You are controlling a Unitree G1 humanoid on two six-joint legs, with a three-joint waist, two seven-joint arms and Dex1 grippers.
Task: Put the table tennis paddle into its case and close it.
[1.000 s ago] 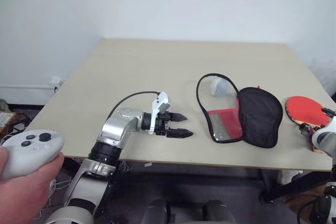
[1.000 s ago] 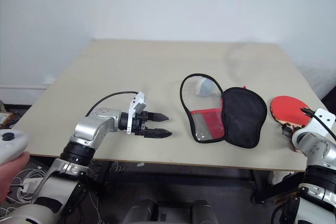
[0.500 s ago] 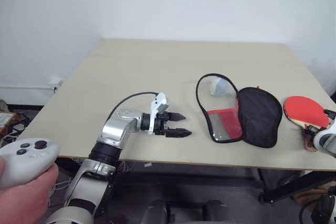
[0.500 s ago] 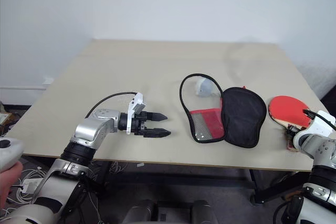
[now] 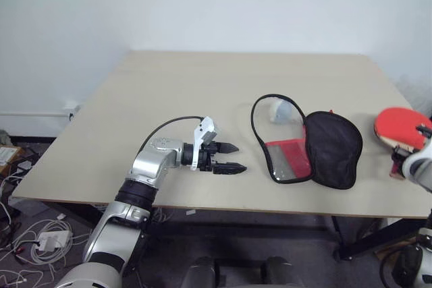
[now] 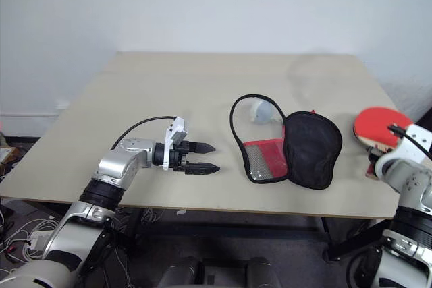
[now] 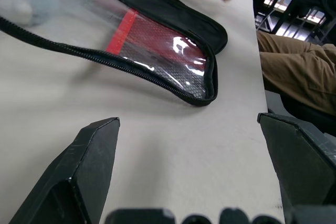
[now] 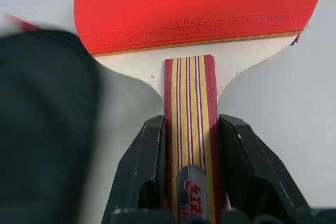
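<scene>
paddle (image 5: 403, 128) cut by frame edge, case (image 8: 44, 124) blurred

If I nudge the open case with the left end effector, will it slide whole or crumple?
The case looks soft: its opened flap lies flat and limp on the table, so it probably buckles rather than slides. It seems light, with nothing pinning it.

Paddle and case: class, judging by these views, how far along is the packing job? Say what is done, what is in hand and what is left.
Done: the red and black fabric case lies unzipped and open on the beige table. In hand: the right gripper grips the striped wooden handle of the red-faced table tennis paddle, held off the table. The left gripper hovers open beside the case. Left: sliding the paddle in and zipping the case.
</scene>
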